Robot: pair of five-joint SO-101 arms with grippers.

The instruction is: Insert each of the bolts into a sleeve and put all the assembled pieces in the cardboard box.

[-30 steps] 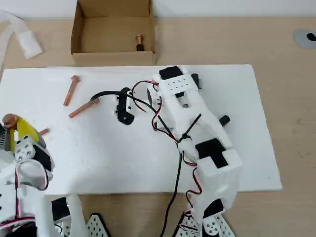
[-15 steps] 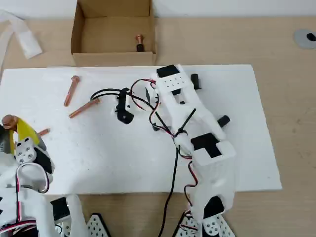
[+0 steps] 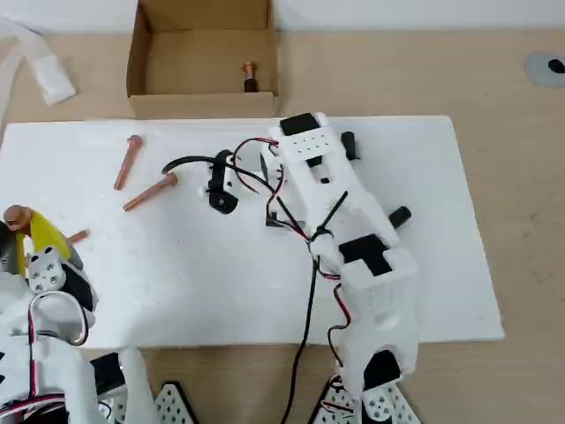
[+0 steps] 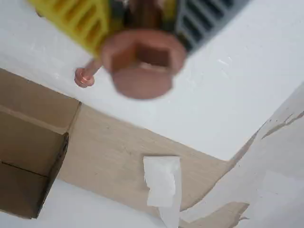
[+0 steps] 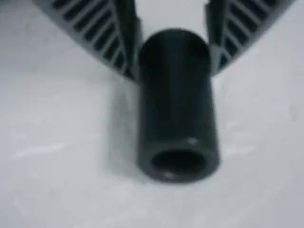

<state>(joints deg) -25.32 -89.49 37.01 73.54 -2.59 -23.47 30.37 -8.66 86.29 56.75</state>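
Observation:
My left gripper (image 3: pixel 19 223) stands at the foam board's near left corner, shut on a copper bolt (image 3: pixel 16 215); its hex head (image 4: pixel 142 61) fills the left wrist view between a yellow and a dark finger. My right gripper (image 5: pixel 172 52) is shut on a black sleeve (image 5: pixel 176 104) that points its open bore at the camera, just over the white foam. In the high view that arm (image 3: pixel 335 203) covers its own gripper. Two loose sleeves (image 3: pixel 349 141) (image 3: pixel 399 215) lie beside the arm. Loose bolts (image 3: pixel 126 162) (image 3: pixel 150 193) lie at the left.
The cardboard box (image 3: pixel 203 106) sits beyond the board's far edge with one assembled piece (image 3: pixel 249 77) inside. A short bolt (image 3: pixel 79 236) lies close to the left gripper. White paper scraps (image 3: pixel 48 75) lie left of the box. The right arm's camera and cable (image 3: pixel 221 190) hang over mid-board.
The right arm has swung a little to the left and drawn in over the board, its camera shifting with it. The left gripper has kept the bolt almost still.

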